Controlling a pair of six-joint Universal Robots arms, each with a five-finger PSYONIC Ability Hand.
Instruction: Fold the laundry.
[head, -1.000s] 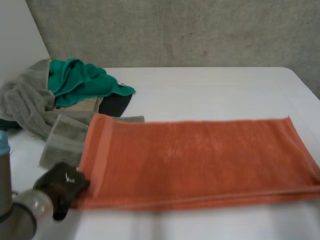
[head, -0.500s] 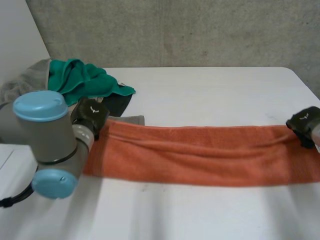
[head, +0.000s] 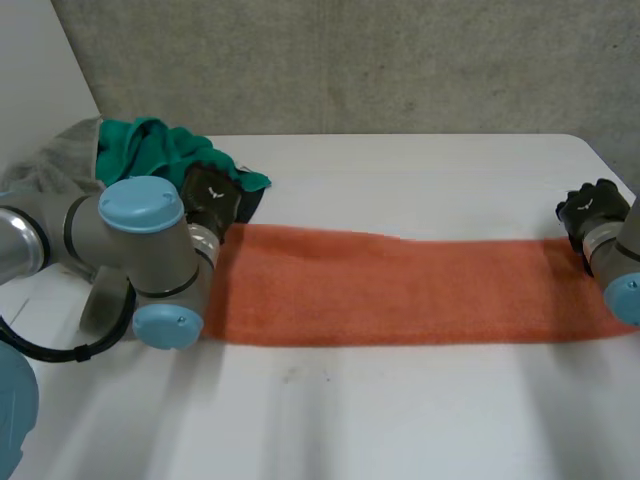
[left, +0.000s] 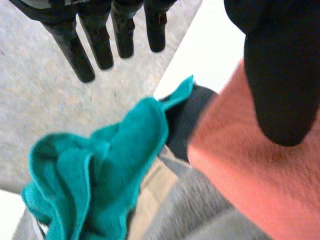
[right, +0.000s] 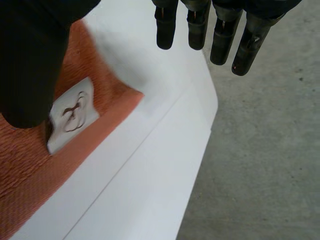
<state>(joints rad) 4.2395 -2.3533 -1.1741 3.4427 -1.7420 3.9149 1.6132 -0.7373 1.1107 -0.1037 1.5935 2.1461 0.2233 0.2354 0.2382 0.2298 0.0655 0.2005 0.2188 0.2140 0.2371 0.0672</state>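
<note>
Our towel (head: 400, 290) lies as 1 long strip on the desk (head: 400, 420), running between our 2 hands. Left hand (head: 210, 196) and right hand (head: 587, 207) sit at its far corners, both released with fingers straight. We judge this lets the fold settle flat.

Plain orange towel (head: 400, 290) with a white label (right: 71, 120), teal cloth (head: 150, 155), grey towel (head: 45, 170), white table (head: 420, 180).
</note>
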